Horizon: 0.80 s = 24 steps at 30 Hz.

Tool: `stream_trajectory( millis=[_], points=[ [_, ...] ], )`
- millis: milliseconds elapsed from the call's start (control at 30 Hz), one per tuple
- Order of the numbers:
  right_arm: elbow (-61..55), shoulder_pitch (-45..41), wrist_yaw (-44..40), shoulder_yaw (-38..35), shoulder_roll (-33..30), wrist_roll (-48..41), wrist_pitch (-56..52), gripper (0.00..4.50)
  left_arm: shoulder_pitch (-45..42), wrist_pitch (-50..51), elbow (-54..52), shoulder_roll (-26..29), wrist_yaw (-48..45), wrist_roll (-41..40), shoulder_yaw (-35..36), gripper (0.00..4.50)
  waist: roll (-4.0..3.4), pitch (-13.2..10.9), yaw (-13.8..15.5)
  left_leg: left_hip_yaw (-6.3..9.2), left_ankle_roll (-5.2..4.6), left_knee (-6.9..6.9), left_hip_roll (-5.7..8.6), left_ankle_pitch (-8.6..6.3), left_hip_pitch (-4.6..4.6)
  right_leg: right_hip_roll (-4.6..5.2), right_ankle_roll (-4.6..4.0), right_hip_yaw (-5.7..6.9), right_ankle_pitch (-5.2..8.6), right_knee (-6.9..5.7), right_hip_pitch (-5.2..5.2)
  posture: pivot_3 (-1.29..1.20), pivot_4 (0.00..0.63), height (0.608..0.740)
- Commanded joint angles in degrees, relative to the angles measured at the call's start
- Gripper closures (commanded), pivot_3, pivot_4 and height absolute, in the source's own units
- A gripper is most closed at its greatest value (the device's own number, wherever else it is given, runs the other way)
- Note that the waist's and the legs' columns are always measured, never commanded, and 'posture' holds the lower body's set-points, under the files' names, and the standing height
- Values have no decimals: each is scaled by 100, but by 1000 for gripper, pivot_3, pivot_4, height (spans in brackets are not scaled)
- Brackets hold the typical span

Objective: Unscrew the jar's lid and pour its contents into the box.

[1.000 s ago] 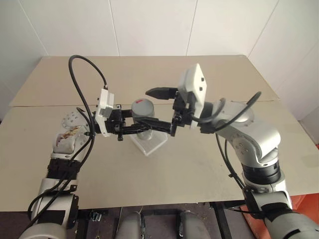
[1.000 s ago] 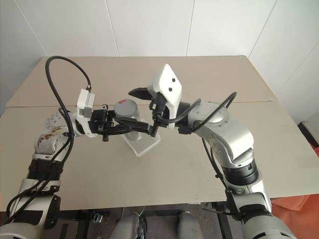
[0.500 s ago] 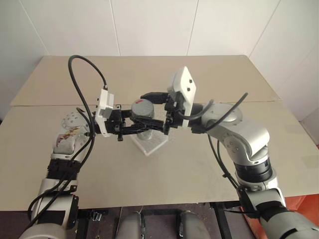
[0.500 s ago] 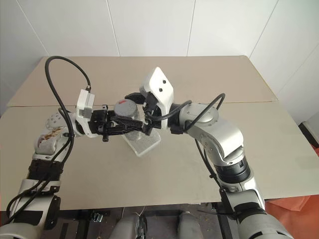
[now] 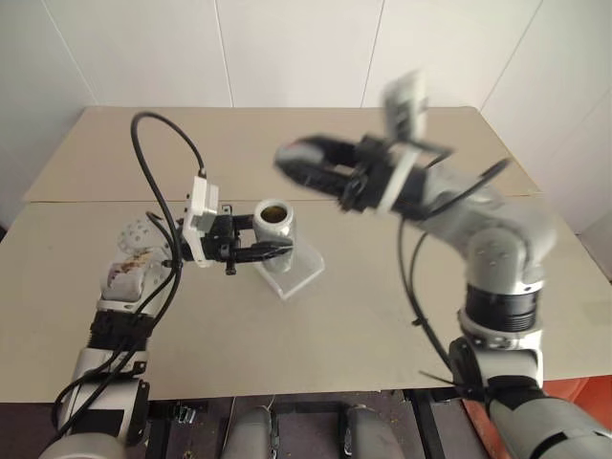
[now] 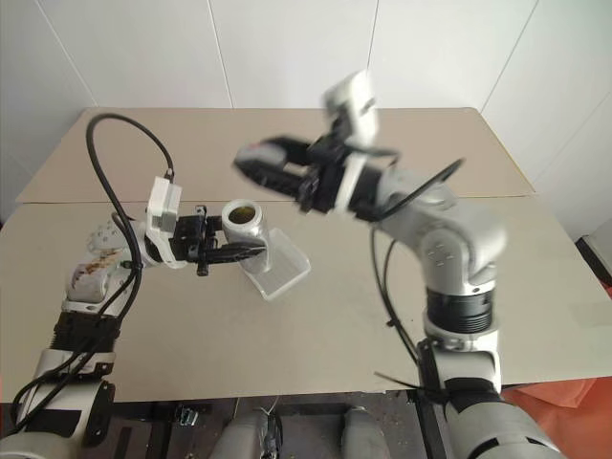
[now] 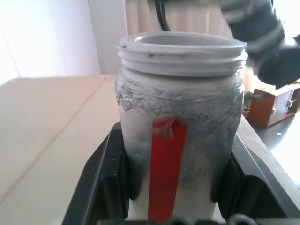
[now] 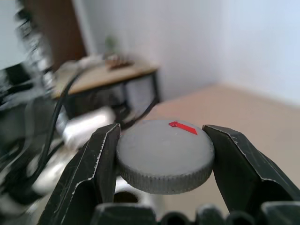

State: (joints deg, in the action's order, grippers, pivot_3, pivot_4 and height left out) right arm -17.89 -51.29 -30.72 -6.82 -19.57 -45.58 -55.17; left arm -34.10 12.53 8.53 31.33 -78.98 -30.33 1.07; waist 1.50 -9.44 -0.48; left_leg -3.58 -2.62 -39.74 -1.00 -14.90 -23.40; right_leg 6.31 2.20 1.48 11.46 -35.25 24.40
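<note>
The left gripper (image 5: 277, 251) is clamped on the jar (image 5: 274, 227), holding it upright and level just above the table (image 5: 382, 316) — both black fingers (image 7: 105, 173) press the frosted sides, with the red label strip facing the wrist camera. The jar's threaded mouth is open, and brown contents (image 5: 273, 212) show inside from above. The box (image 5: 298, 272), a clear ribbed tray, sits on the table directly beneath and just right of the jar. The right gripper (image 8: 164, 157) is raised above and to the right of the jar, well apart from it — its two fingers are closed on the edges of the lid (image 8: 165, 154), a grey ridged cap with a small red mark on top. In the head views that arm is blurred.
</note>
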Motion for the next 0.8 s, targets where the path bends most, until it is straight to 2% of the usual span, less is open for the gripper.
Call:
stream_trajectory(
  millis=[33,133,333,500,667,733,800],
  points=[
    [-402,274,51,61,-250,154,181,1735,-74,-34,-158,60,-26,-35,48,2567,0,0,-15,0,0,1,0,0,0,-1,0,0,0,0,1,0,150,740],
    [-656,640,4,68,-453,311,427,1735,-37,-2,-180,100,3,-46,87,2567,0,0,-21,-1,0,1,0,0,0,-1,0,-1,0,-2,1,0,150,740],
    [-810,2058,404,551,-1007,1687,1170,1735,118,16,-173,344,300,-60,409,2567,1,0,-20,-1,-1,1,0,-1,1,0,1,-1,1,7,-1,0,150,740],
    [-51,2953,1097,1116,-693,2777,1668,1735,200,-68,-220,457,838,42,721,2567,1,0,-31,-5,0,0,1,0,9,0,1,-10,1,16,1,0,150,740],
    [595,3115,1166,1257,-370,3102,1869,1735,205,-261,-290,415,1461,331,806,2567,1,0,-30,-6,0,0,2,0,11,0,1,-15,1,15,3,0,150,740],
    [611,3121,1021,1369,-480,3211,1746,1017,163,-470,-238,375,1830,628,758,2567,1,0,-28,-6,0,0,2,0,10,0,1,-16,1,15,2,0,150,740],
    [420,3150,753,1361,-675,3155,1570,539,64,-688,-154,326,2303,998,701,2567,1,0,-5,-6,-1,0,3,0,10,0,1,-15,1,15,1,0,150,740]
  ],
)
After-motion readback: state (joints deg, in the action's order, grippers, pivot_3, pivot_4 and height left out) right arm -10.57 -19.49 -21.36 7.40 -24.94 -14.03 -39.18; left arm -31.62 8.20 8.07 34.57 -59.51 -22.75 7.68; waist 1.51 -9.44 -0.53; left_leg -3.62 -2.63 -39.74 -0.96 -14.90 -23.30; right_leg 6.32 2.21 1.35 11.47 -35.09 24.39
